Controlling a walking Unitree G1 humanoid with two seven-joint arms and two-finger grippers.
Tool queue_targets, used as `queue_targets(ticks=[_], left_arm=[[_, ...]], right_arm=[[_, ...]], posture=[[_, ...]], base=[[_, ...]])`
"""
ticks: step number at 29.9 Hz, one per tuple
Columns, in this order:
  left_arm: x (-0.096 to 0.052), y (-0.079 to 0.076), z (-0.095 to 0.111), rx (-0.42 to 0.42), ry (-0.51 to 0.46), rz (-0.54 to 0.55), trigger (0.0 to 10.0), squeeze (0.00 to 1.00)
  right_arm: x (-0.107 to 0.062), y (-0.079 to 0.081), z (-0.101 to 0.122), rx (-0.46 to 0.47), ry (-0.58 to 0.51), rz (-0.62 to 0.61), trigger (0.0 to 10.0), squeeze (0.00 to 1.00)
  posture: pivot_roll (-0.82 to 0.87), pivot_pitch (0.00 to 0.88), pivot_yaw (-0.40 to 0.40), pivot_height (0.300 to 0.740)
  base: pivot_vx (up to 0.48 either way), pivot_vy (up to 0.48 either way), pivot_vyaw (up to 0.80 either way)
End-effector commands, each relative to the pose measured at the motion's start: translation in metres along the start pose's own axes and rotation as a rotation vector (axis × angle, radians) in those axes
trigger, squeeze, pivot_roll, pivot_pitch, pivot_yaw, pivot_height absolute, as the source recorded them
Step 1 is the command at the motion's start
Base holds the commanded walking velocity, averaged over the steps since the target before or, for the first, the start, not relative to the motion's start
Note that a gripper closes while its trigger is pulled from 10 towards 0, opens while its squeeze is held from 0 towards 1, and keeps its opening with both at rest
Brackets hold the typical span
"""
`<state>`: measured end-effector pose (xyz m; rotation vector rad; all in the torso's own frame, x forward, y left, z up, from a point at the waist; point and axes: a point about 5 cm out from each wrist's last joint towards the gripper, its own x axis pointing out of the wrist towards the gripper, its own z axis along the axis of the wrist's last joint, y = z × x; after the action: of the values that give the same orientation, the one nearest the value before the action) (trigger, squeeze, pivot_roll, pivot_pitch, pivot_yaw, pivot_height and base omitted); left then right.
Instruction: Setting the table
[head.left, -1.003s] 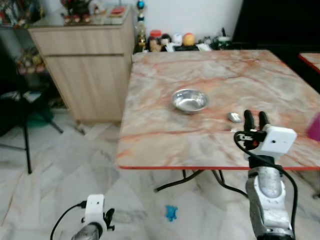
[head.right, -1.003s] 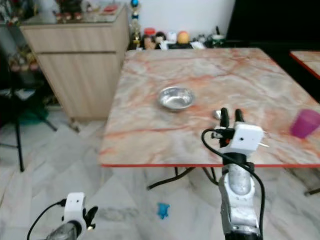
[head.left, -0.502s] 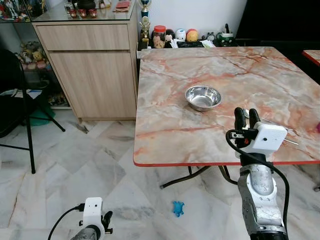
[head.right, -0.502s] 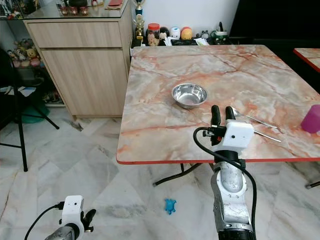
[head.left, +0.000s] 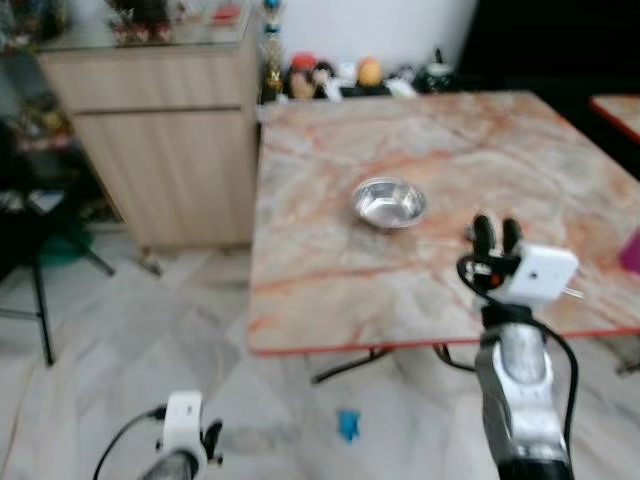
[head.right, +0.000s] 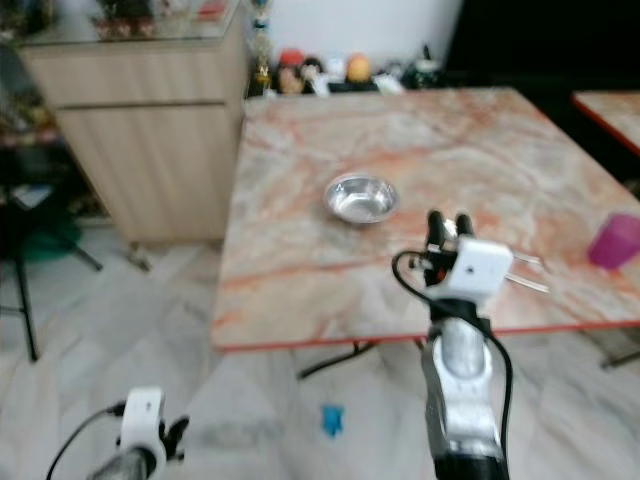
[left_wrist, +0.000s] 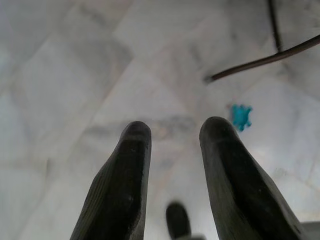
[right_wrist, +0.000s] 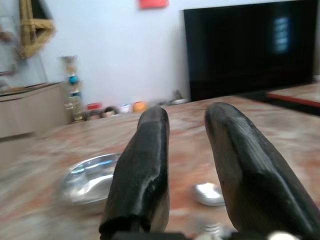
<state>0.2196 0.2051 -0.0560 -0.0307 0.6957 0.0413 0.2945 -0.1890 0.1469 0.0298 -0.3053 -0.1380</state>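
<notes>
A shiny steel bowl (head.left: 388, 203) sits near the middle of the pink marble table (head.left: 330, 270). Metal cutlery lies toward the table's front right, its handles (head.right: 522, 273) showing just right of my right arm. A spoon's bowl (right_wrist: 207, 194) lies just beyond my right fingertips. My right gripper (head.left: 496, 230) is raised over the table's front edge, right of the steel bowl, open with nothing between its fingers. A pink cup (head.right: 613, 241) stands at the far right. My left gripper (left_wrist: 172, 132) hangs open low over the floor.
A wooden cabinet (head.left: 160, 150) stands left of the table. Jars and small toys (head.left: 330, 75) line the wall behind it. A blue toy (head.left: 347, 425) lies on the marble floor under the table's front edge. A black stand (head.left: 30, 290) is at far left, and a second table (head.left: 615, 105) at far right.
The whole picture has shifted and blurred, so the camera has moved. My right gripper stays raised over the table's front edge by the cutlery, fingers as before.
</notes>
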Motion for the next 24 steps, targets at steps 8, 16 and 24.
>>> queue_targets(ticks=[8, 16, 24], left_arm=[[0.001, -0.010, 0.000, 0.002, -0.013, -0.019, 10.0, 0.00], [-0.001, -0.004, -0.005, -0.020, 0.014, 0.023, 10.0, 0.00], [-0.015, 0.027, -0.031, -0.150, 0.083, 0.191, 10.0, 0.00]], right_arm=[[0.001, -0.003, -0.001, -0.004, 0.005, -0.008, 10.0, 0.00], [0.001, -0.002, -0.001, -0.006, 0.010, -0.002, 10.0, 0.00], [0.001, -0.001, -0.003, -0.002, 0.017, 0.005, 10.0, 0.00]], posture=[[0.03, 0.000, -0.002, 0.736], [0.03, 0.000, -0.001, 0.736], [0.03, 0.000, -0.002, 0.736]], base=[[0.279, 0.000, 0.00], [0.000, 0.000, 0.00], [0.000, 0.000, 0.00]])
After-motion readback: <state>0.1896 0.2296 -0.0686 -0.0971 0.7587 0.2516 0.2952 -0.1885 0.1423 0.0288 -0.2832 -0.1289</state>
